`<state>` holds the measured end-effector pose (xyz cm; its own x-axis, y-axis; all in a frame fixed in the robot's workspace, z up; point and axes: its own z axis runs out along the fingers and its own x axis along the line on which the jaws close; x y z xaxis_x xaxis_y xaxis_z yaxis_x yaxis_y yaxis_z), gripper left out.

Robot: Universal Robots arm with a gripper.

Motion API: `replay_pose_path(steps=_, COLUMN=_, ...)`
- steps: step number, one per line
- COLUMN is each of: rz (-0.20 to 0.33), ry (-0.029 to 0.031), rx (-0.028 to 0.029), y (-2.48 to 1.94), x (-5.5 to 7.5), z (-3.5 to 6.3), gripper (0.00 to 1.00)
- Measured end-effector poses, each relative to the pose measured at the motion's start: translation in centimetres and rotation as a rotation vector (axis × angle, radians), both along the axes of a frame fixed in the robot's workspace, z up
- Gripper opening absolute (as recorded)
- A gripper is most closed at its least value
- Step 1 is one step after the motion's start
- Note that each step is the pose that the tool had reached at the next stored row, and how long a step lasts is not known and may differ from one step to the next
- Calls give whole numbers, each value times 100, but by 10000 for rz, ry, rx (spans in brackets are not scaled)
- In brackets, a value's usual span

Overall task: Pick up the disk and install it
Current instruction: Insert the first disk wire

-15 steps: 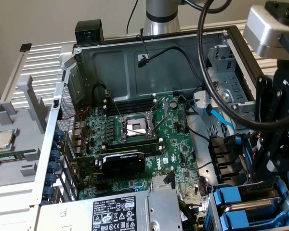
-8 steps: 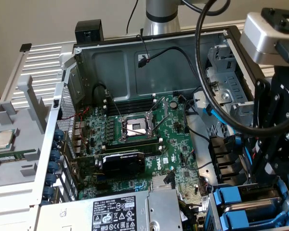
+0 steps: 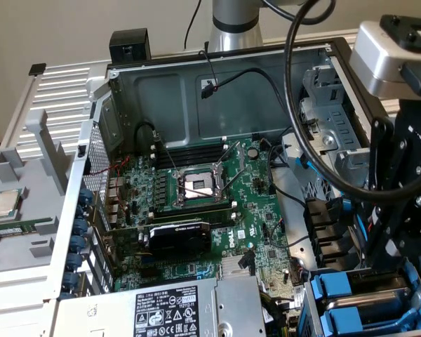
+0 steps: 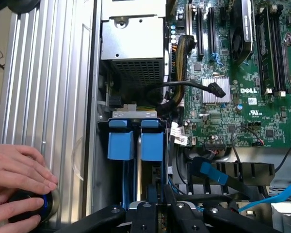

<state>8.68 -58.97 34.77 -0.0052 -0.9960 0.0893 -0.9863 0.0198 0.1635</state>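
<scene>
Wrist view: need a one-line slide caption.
Gripper over the blue-framed disk in the open computer's drive bay, motherboard alongside; a person's hand rests on a dark knob nearby.

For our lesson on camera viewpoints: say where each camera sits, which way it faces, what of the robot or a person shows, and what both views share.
Exterior view: off the arm, above the open computer case, looking down at the motherboard; the arm rises behind the case.
Wrist view: on the wrist, looking along the gripper at the blue drive carriers; a person's hand rests beside the case.
Shared: motherboard, blue drive carriers.
</scene>
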Motion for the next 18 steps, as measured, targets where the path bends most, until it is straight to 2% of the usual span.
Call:
replay_pose_path(steps=4, rz=0, ry=0, rx=-1, y=-4, x=0, z=-7, gripper=17)
replay_pose_path(steps=18, rz=1, ry=-12, rx=51, y=-15, x=1, z=-49, gripper=17)
